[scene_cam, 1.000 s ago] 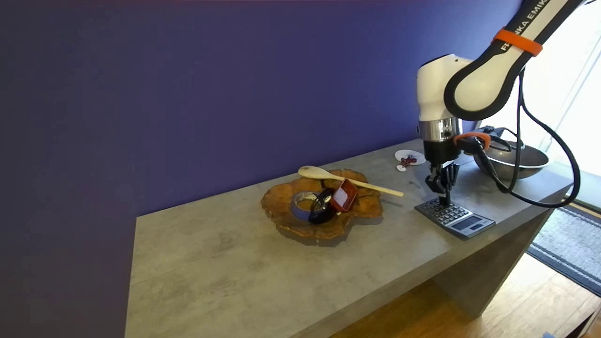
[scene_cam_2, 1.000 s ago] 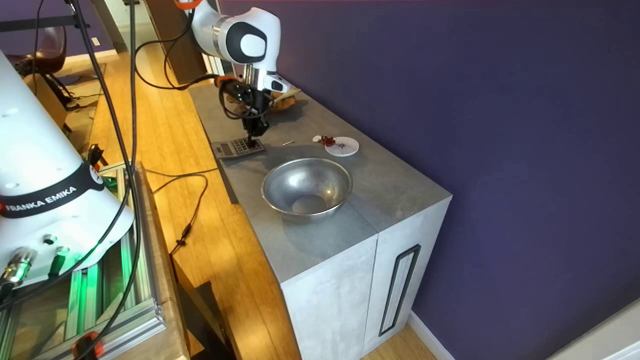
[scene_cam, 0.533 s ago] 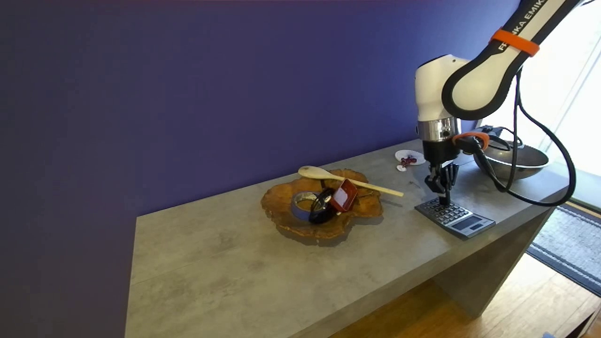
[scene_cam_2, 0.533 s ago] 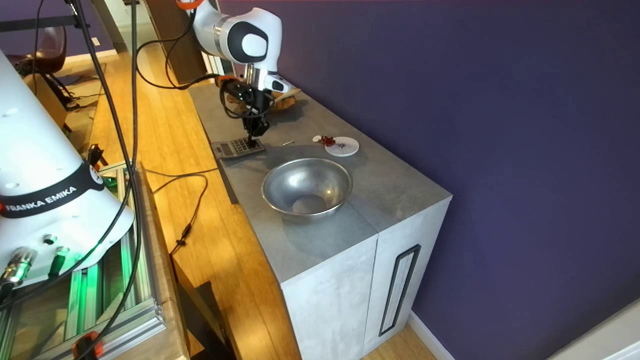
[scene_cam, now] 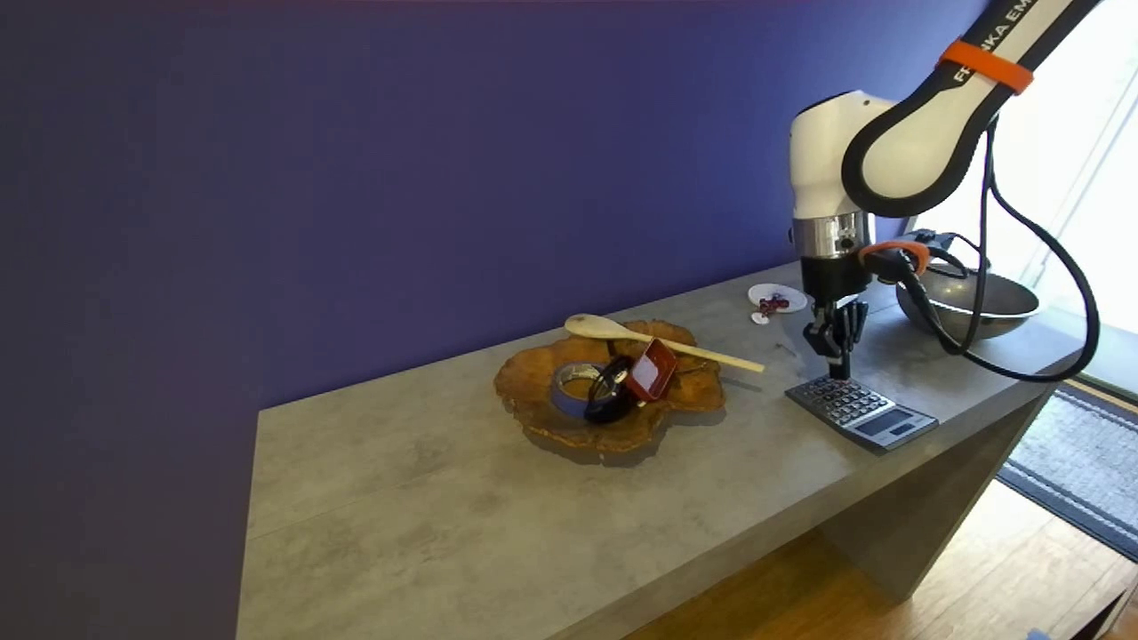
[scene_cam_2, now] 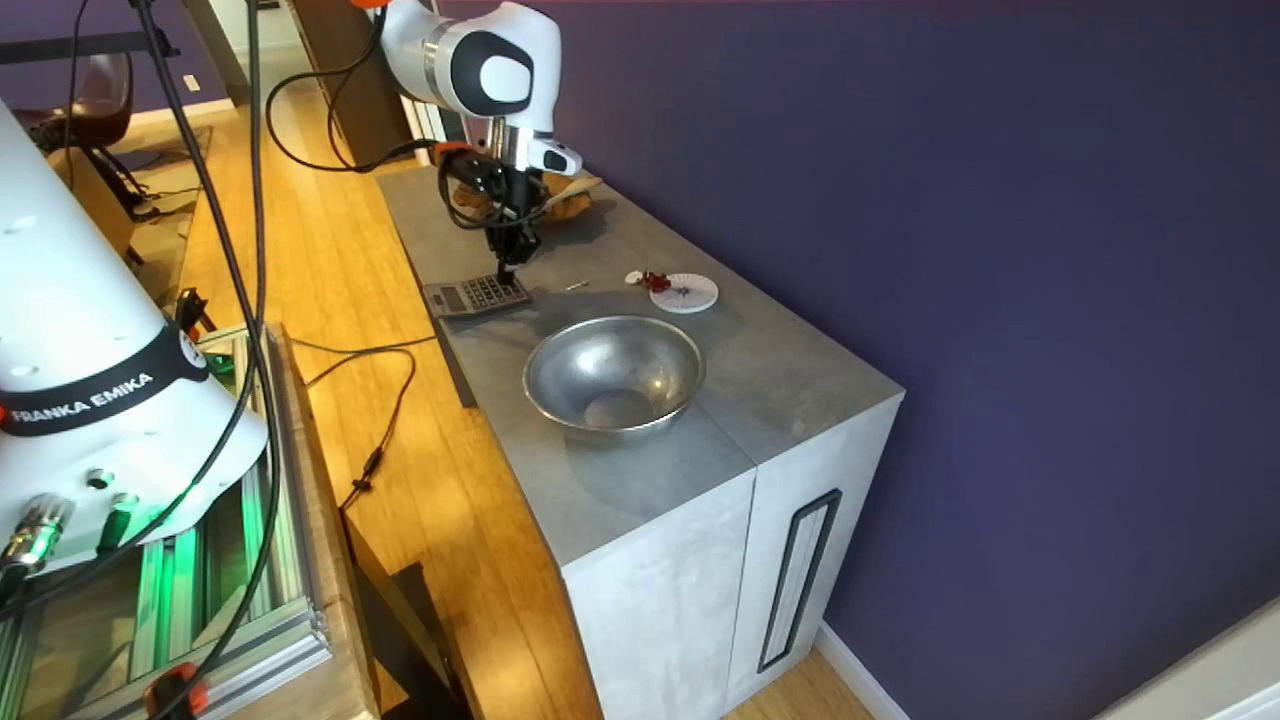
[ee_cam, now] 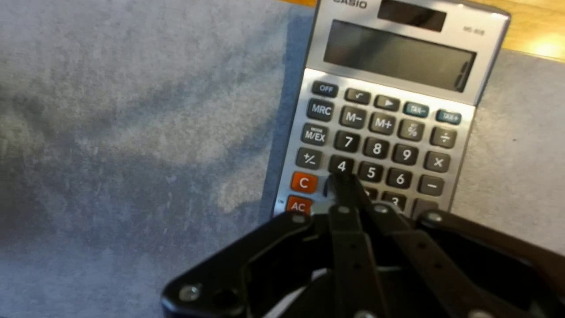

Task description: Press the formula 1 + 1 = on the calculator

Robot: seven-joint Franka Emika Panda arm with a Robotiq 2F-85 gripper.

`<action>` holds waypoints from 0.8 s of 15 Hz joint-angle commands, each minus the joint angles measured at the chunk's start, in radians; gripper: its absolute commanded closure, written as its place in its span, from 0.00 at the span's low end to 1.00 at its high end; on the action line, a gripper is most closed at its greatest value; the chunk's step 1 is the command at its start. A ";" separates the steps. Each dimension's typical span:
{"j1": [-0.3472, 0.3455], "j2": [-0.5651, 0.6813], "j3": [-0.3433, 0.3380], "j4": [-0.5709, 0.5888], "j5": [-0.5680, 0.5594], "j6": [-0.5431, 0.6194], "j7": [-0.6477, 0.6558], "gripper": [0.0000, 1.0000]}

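One calculator [ee_cam: 382, 97] by the surface's [scene_cam: 400, 507] long edge seems light, stiff, best held by its sides, my claw [ee_cam: 347, 182] pressed together.

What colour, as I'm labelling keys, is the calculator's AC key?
The calculator's AC key is orange-red, clearest in the wrist view.

Looks like a home or office rm., can't tell which: purple wall [scene_cam: 400, 222], wd. floor [scene_cam_2: 300, 255], rug [scene_cam: 1077, 453], white baseboard [scene_cam_2: 860, 673], chair [scene_cam_2: 104, 108] in bkgd., plus cabinet-style table [scene_cam: 427, 498] w/ long handle [scene_cam_2: 800, 580], carrying a metal bowl [scene_cam_2: 613, 370]; wooden spoon [scene_cam: 662, 340] too, so a bit kitchen-y. Lab-type touch: robot base [scene_cam_2: 90, 310] on metal frame [scene_cam_2: 270, 655].
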 commanded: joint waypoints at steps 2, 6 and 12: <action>0.007 -0.078 0.009 -0.056 -0.011 0.003 0.013 1.00; 0.003 -0.096 0.045 -0.061 0.009 -0.016 -0.016 1.00; 0.013 -0.090 0.088 -0.058 0.015 -0.015 -0.017 1.00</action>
